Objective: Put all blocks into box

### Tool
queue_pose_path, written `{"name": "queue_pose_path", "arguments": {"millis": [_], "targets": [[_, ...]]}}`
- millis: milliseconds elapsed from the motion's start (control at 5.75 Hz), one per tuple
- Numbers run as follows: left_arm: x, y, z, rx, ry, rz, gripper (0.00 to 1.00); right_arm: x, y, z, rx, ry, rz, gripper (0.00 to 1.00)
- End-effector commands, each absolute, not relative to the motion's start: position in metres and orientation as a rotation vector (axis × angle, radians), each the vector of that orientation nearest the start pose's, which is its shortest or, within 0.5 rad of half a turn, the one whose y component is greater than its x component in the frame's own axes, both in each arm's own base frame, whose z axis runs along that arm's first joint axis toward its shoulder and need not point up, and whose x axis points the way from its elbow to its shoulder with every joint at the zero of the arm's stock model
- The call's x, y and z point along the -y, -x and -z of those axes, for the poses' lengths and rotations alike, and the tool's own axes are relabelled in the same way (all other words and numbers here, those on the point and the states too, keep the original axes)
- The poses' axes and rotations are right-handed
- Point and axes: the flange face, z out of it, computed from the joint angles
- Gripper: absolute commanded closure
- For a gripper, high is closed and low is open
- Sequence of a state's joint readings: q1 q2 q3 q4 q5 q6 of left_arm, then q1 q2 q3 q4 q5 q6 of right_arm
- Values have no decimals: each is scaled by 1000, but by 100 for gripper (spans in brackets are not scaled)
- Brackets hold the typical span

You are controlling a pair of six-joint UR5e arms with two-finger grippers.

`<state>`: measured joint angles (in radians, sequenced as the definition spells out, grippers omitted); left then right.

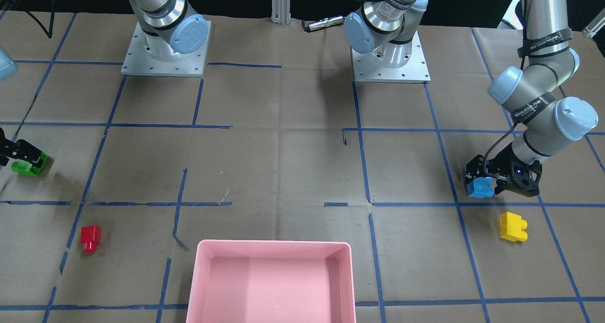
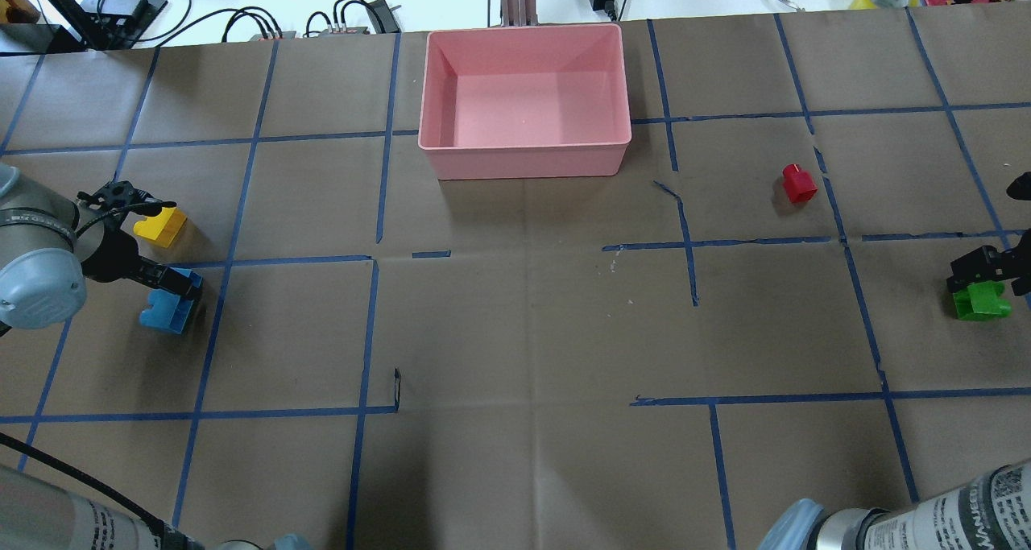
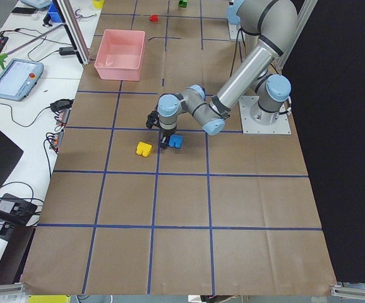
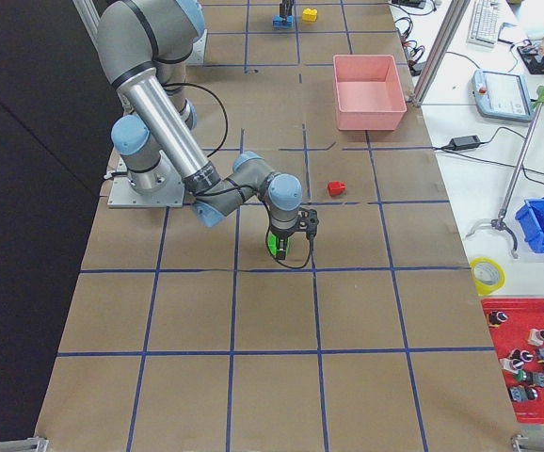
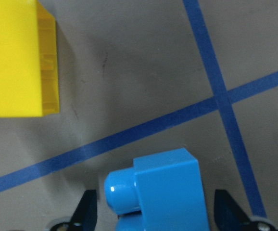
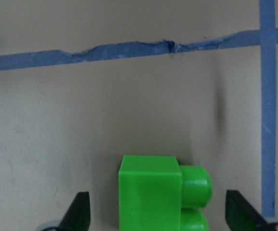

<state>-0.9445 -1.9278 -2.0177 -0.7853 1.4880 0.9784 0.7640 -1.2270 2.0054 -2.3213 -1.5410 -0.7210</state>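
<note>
My left gripper (image 2: 184,286) is open and straddles the blue block (image 2: 165,312) on the table. In the left wrist view the blue block (image 5: 160,190) sits between the fingertips (image 5: 85,211) with a gap on each side. The yellow block (image 2: 161,226) lies just beyond it. My right gripper (image 2: 979,275) is open and straddles the green block (image 2: 981,302). In the right wrist view the green block (image 6: 153,195) sits between the spread fingertips (image 6: 79,211). The red block (image 2: 799,184) lies alone at right. The pink box (image 2: 523,157) stands empty at the far middle.
Brown paper with a blue tape grid covers the table (image 2: 523,332). Both arm bases (image 1: 163,53) stand at the robot's edge. Cables and gear (image 2: 354,10) lie past the far edge, behind the box.
</note>
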Motion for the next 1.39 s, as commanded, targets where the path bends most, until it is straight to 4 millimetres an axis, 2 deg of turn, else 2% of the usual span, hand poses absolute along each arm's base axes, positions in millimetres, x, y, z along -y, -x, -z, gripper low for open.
{"name": "queue_pose_path", "arguments": {"millis": [0, 174, 348, 522, 696, 870, 1043, 1217], "targets": [[503, -189, -178, -3160, -560, 78, 49, 456, 280, -181, -3097, -134, -13, 1], [504, -190, -179, -3159, -560, 80, 62, 456, 281, -180, -3095, -136, -15, 1], [506, -191, -183, -3150, -559, 90, 68, 456, 282, -180, -3098, -139, -10, 2], [511, -192, -208, -3110, -562, 142, 69, 454, 284, -180, -3098, -148, -9, 4], [523, -196, -257, -3083, -567, 182, 69, 453, 284, -181, -3098, -148, -9, 10], [542, -200, -313, -3112, -532, 156, 69, 453, 284, -181, -3098, -148, -9, 23], [573, -186, -363, -3130, -517, 143, 69, 452, 283, -178, -3094, -148, -16, 35], [610, -144, -385, -3153, -392, 164, 69, 452, 282, -179, -3093, -150, -15, 54]]}}
